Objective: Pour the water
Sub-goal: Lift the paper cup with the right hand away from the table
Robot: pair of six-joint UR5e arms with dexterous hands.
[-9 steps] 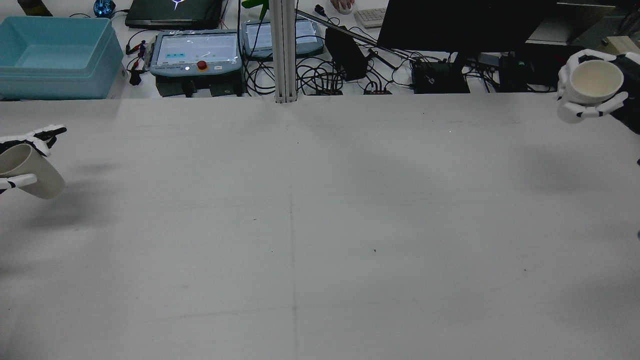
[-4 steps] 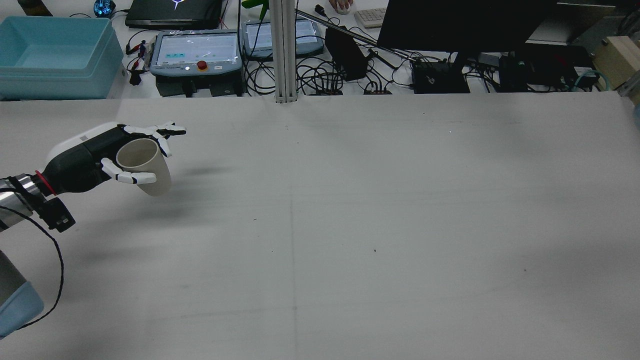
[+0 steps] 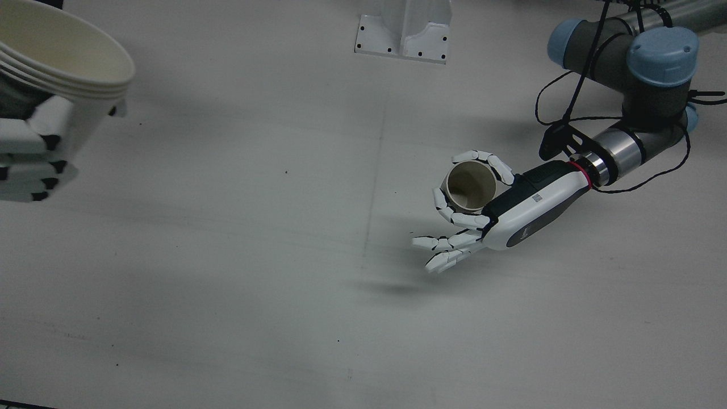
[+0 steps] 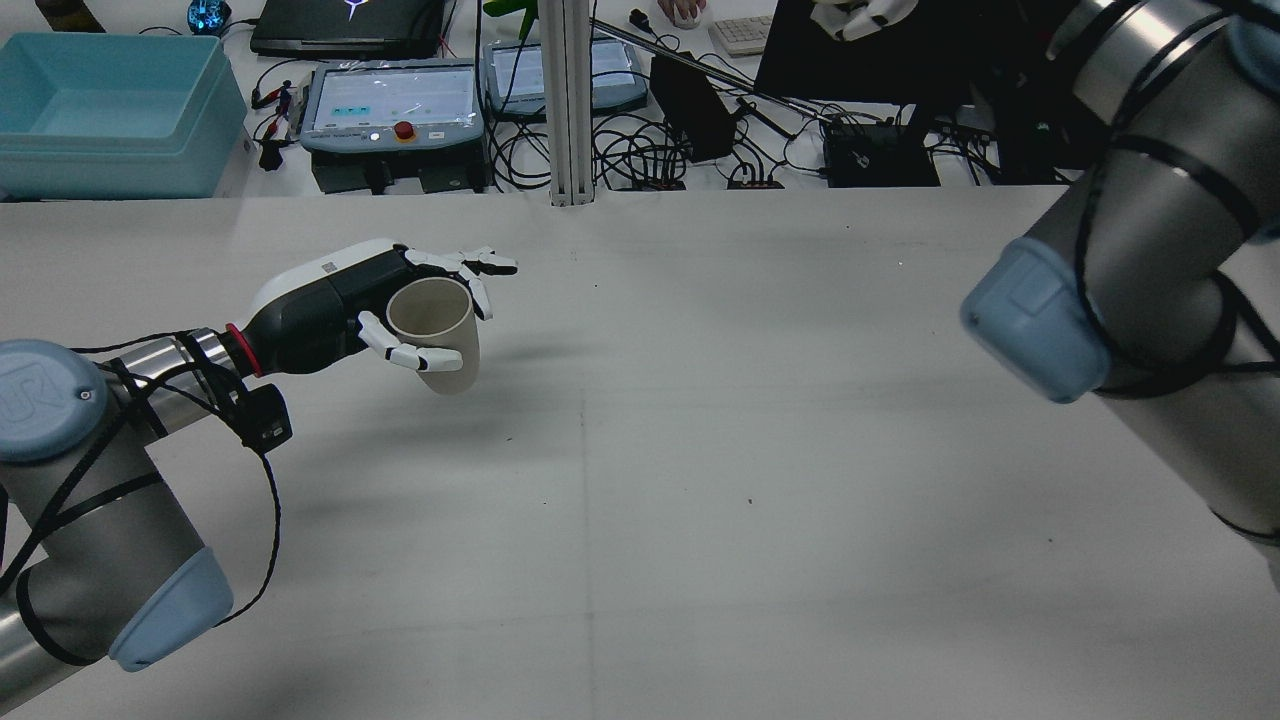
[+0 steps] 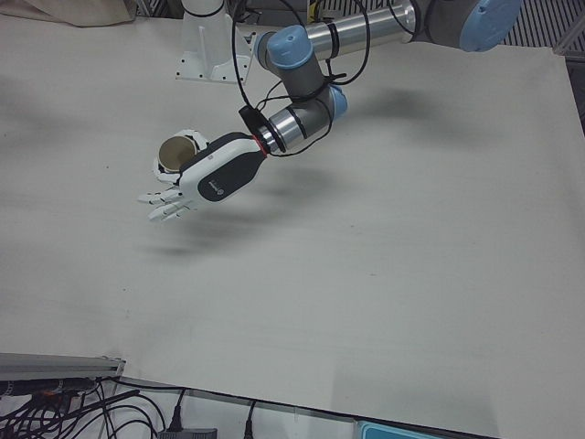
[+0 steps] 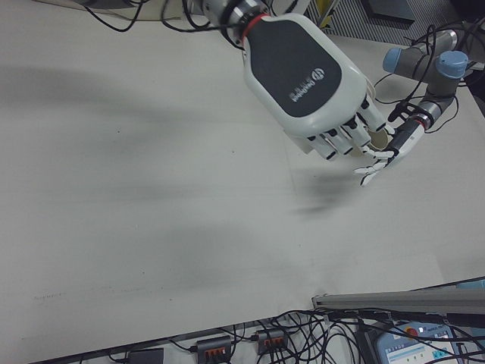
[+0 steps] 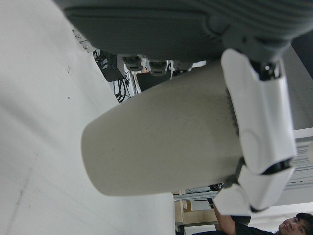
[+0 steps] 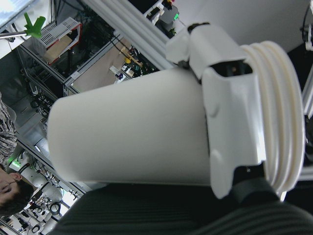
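Paper cup (image 3: 469, 188) sits gripped in the left hand (image 3: 500, 213); the right hand (image 6: 314, 83) grips stacked cups (image 3: 59, 54). Bring both together slowly, upright, over the counter (image 3: 227, 284).

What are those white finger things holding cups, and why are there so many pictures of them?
They are two robot arms, each ending in a robot hand that a person steers from afar. Several cameras photograph the same moment: one from almost straight above, one from behind the arms, two from the front, and one riding on each hand. The left robot hand holds a single paper cup upright above the big white table, mouth up. The right robot hand, seen large and close at the picture's edge, holds what looks like a stack of paper cups nested together, higher up. Nothing else lies on the table. I cannot see any water in either.
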